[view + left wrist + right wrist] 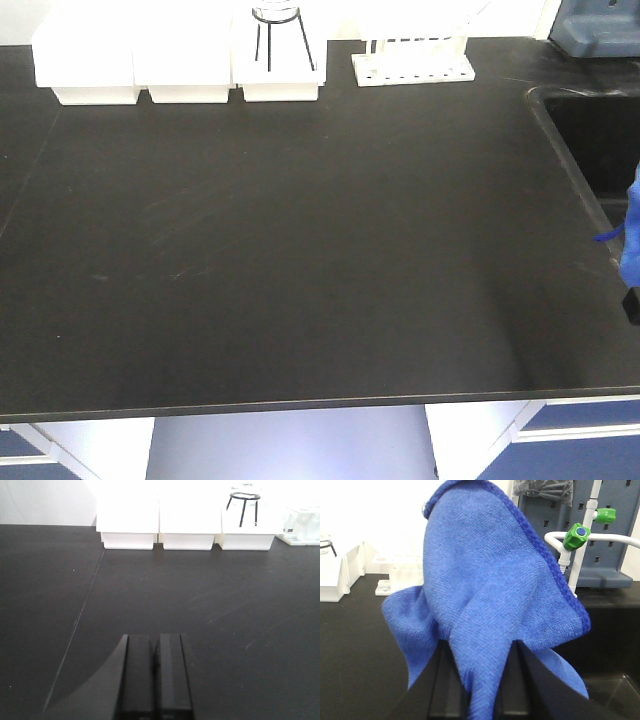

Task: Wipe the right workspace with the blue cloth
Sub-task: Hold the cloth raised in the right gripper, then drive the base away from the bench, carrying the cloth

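Cloth [490, 595] between right jaws

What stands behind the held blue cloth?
Right of the blue cloth, a white tap with green knobs and a grey pegboard show; directly behind is covered.

The blue cloth [490, 590] is showing a bright royal blue, its hem running a shade darker. The benchtop [300, 230] is reading matte black with faint pale smears, and the trays [180, 60] at its back are glowing plain white. Two tap knobs [576, 536] are standing out vivid green against a slate-blue pegboard [620, 555]. The left gripper [155, 640] is looking flat black.
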`<state>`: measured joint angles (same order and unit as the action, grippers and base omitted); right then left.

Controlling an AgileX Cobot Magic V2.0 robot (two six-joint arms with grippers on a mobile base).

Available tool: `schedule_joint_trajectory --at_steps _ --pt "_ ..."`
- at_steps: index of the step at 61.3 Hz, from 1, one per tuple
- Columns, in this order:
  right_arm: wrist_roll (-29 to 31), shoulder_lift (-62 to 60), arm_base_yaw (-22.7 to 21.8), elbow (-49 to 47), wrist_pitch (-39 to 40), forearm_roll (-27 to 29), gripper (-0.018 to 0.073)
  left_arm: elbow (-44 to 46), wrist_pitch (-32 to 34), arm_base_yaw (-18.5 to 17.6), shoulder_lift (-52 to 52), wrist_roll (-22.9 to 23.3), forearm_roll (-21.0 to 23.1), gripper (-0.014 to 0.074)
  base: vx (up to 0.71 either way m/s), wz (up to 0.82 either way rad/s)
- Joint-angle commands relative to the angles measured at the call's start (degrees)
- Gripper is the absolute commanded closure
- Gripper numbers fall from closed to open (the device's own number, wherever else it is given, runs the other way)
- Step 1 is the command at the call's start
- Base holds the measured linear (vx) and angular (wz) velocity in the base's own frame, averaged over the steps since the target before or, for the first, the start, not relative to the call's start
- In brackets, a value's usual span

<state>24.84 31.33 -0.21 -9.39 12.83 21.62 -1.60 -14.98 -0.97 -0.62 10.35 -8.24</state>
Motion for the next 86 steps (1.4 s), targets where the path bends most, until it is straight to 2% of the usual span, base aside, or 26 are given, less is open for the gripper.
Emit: schedule_joint_trajectory --at_steps 1,60,86 --pt "0.4 0.4 -0.2 -1.7 5.0 -0.4 0.0561 -1.7 4.5 -0.3 -0.9 0.5 -0.1 0.0602 0.00 0.00" --pt "0.4 0.4 -0.2 -1.7 4.9 -0.4 0.0561 -1.7 4.5 -0.3 -0.9 0.5 -0.1 0.0602 -0.08 0.00" --pt "0.4 0.4 -0.2 -1.7 4.7 -0.4 0.0561 -1.7 4.5 -0.3 -0.9 0.5 -0.1 0.0602 -0.24 -0.40"
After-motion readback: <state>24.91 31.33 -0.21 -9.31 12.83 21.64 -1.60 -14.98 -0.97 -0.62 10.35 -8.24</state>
